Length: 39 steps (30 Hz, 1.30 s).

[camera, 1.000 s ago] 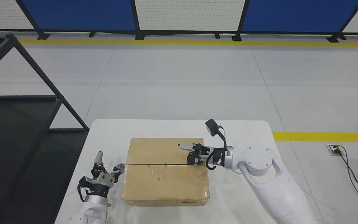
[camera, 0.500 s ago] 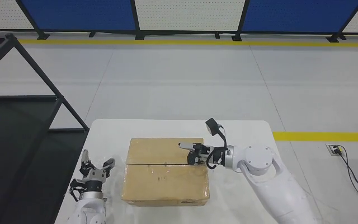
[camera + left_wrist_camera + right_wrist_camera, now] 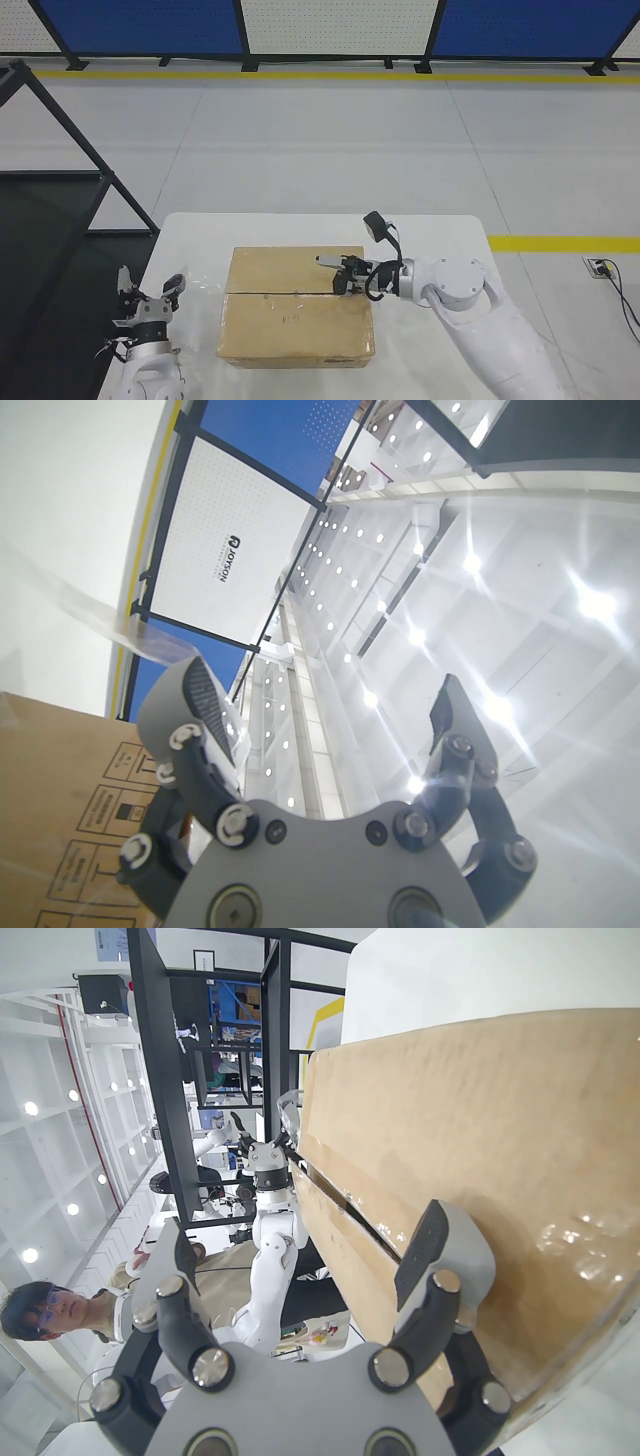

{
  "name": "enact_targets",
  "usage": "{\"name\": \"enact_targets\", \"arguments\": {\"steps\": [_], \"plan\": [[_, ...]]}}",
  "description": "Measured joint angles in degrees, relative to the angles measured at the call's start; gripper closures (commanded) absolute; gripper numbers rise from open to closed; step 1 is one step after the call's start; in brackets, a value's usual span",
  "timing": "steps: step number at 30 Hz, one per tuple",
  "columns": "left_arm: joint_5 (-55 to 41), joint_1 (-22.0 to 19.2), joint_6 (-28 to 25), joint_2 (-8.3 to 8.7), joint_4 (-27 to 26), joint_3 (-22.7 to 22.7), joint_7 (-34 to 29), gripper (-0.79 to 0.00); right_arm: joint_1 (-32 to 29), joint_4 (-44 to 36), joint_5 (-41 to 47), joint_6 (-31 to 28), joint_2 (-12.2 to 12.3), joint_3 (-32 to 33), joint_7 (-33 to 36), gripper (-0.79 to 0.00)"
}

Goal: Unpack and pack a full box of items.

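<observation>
A closed cardboard box [image 3: 297,305] sits mid-table, with a seam running along its top. My left gripper [image 3: 145,292] is off the box's left end, near the table's left edge, pointing upward and open [image 3: 330,705]. A strip of clear tape [image 3: 125,630] clings to one of its fingers [image 3: 207,700] and stretches back toward the box [image 3: 60,780]. My right gripper [image 3: 335,273] is open over the right end of the seam. One finger [image 3: 430,1248] rests on the box top [image 3: 475,1128], and the other is up in the air above it.
The white table [image 3: 430,235] has bare room right of the box and behind it. A black metal frame [image 3: 60,150] stands just past the table's left side. Blue and white partition panels [image 3: 340,25] line the far floor.
My left gripper has drawn away from the box's left end toward the table's left edge, pulling the clear tape out behind it. The right gripper has stayed in place.
</observation>
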Motion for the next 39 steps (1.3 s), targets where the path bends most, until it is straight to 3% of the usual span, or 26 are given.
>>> {"name": "enact_targets", "arguments": {"steps": [20, 33, 39], "plan": [[4.52, 3.26, -3.21, -0.83, -5.92, -2.33, -0.27, -0.785, 2.86, 4.55, 2.51, -2.28, -1.86, -4.89, 0.69, -0.785], [6.09, -0.43, -0.27, -1.22, -0.72, -3.34, 0.50, -0.785, 2.29, 4.81, 2.43, -3.32, -2.04, -4.90, 0.60, -0.785], [8.74, -2.16, 7.22, -0.78, 1.93, -3.47, -4.80, -0.785, 1.99, 4.43, 2.14, -3.49, -2.01, -4.72, 0.75, -0.785]]}}
